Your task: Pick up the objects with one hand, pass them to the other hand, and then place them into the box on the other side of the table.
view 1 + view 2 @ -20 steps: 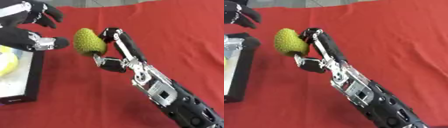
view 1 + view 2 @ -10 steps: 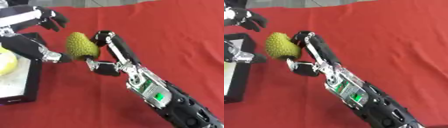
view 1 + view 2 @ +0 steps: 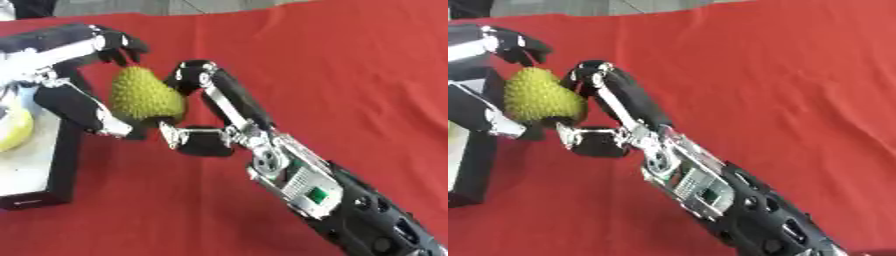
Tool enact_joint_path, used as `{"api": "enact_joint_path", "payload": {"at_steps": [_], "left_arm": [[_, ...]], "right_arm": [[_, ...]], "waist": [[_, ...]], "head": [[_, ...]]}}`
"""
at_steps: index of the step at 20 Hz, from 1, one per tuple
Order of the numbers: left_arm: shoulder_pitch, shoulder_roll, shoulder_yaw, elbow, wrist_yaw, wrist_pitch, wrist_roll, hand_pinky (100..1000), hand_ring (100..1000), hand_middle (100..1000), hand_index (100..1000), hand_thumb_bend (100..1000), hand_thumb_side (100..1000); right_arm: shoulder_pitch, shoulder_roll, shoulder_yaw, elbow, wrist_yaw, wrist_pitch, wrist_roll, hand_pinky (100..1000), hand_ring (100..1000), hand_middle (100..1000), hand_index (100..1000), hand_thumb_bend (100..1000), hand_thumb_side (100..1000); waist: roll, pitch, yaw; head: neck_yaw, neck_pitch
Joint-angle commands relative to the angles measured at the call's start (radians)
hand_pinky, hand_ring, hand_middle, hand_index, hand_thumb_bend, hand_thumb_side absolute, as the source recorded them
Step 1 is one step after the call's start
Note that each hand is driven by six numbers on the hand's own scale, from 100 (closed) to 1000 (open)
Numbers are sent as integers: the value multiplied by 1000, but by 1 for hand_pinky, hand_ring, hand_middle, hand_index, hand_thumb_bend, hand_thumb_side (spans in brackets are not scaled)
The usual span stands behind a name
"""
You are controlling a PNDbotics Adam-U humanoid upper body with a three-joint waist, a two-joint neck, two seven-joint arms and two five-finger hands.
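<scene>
A spiky green durian-like fruit (image 3: 143, 96) hangs above the red cloth, left of centre. My right hand (image 3: 206, 107) pinches it from the right, fingers over its top and thumb under its base. My left hand (image 3: 74, 75) comes in from the upper left and brackets the same fruit, with fingers over the top and the thumb along its left side. A black-walled box (image 3: 58, 165) with a white floor stands at the left edge, with a yellow round object (image 3: 12, 131) inside it.
Red cloth (image 3: 350, 75) covers the whole table. My right forearm (image 3: 324, 195) runs diagonally from the lower right corner to the fruit. A grey strip of floor shows along the far edge.
My right hand has carried the fruit leftward toward the box. My left hand has come down from the upper left and is now spread open around the fruit's top and left side.
</scene>
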Motion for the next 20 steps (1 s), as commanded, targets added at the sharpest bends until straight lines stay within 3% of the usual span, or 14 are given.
{"api": "enact_joint_path", "payload": {"at_steps": [1, 8, 13, 15, 17, 18, 20], "left_arm": [[-22, 4, -3, 11, -41, -16, -9, 853, 799, 787, 924, 704, 360], [-20, -6, -4, 26, -104, -8, 8, 837, 789, 776, 880, 435, 308], [-4, 14, 12, -33, -75, -3, 43, 833, 775, 758, 820, 435, 328], [3, 24, 20, -65, -50, 1, 70, 812, 739, 687, 729, 365, 325], [9, 31, 26, -91, -17, 8, 122, 783, 670, 589, 622, 153, 311], [13, 34, 27, -102, 5, 9, 156, 774, 645, 565, 595, 100, 309], [20, 38, 28, -117, 57, 8, 220, 764, 613, 533, 569, 100, 274]], "right_arm": [[-20, 0, -4, -37, -11, -27, -2, 649, 542, 576, 529, 100, 100], [-19, -3, -3, -35, -26, -69, 2, 656, 543, 575, 528, 100, 100], [-16, -4, -3, -29, -23, -60, 1, 650, 539, 575, 525, 100, 100], [-16, -4, -4, -27, -20, -53, -4, 645, 536, 572, 522, 100, 100], [-15, -3, -3, -25, -18, -46, -7, 642, 533, 571, 521, 100, 100], [-14, -3, -2, -24, -18, -43, -7, 643, 532, 571, 520, 100, 100], [-13, -4, -2, -22, -18, -38, -5, 643, 529, 571, 519, 100, 100]], "waist": [[-1, -20, -1], [-2, -17, -1], [-1, -14, 0], [-1, -13, 1], [-2, -12, 1], [-2, -11, 1], [-3, -10, 1]], "head": [[5, -7], [9, -8], [4, -9], [3, -9], [2, -9], [1, -10], [0, -11]]}}
